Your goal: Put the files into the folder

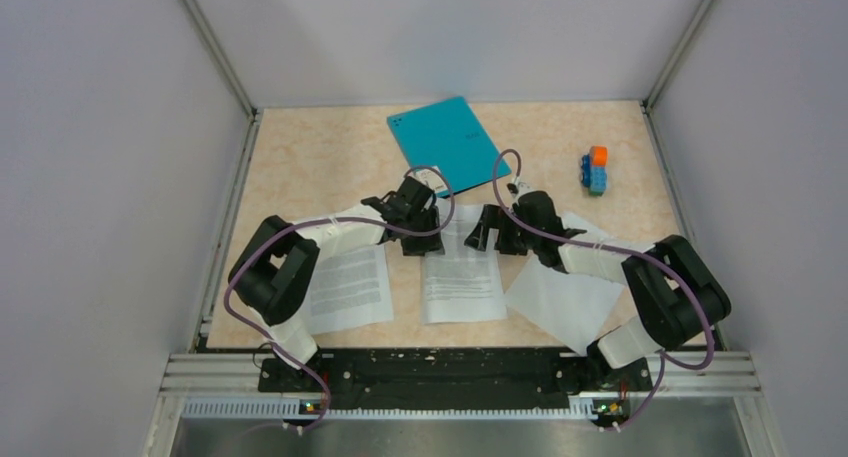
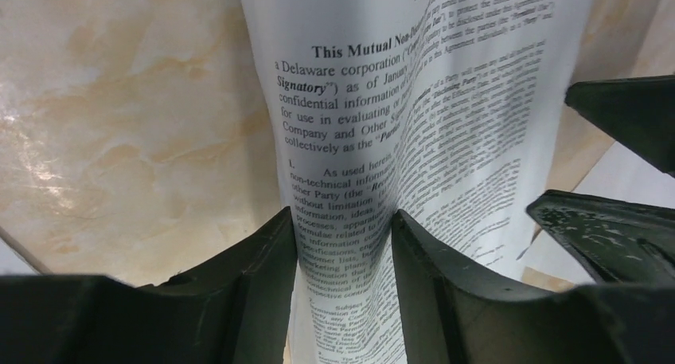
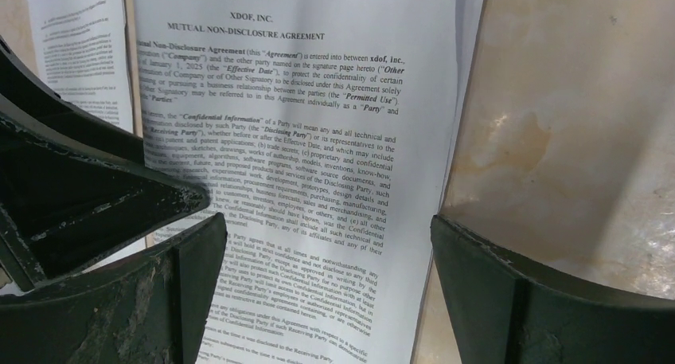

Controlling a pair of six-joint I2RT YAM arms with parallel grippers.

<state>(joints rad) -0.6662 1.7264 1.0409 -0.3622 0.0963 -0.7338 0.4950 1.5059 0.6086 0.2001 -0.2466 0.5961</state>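
Three white sheets lie in a row by the arms: left sheet (image 1: 350,287), middle sheet (image 1: 462,277), right sheet (image 1: 565,302). One teal folder (image 1: 450,137) lies shut farther back, apart from them. The middle sheet reads "XDOF, INC. MUTUAL NON-DISCLOSURE AGREEMENT". The left claw (image 2: 344,221) pinches its bent-up left edge. The right claw (image 3: 326,228) hangs over it, spread wide, holding nothing.

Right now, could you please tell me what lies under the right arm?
One white sheet lies askew on the table beneath the right arm. The arm covers a strip across it, so that part cannot be seen.
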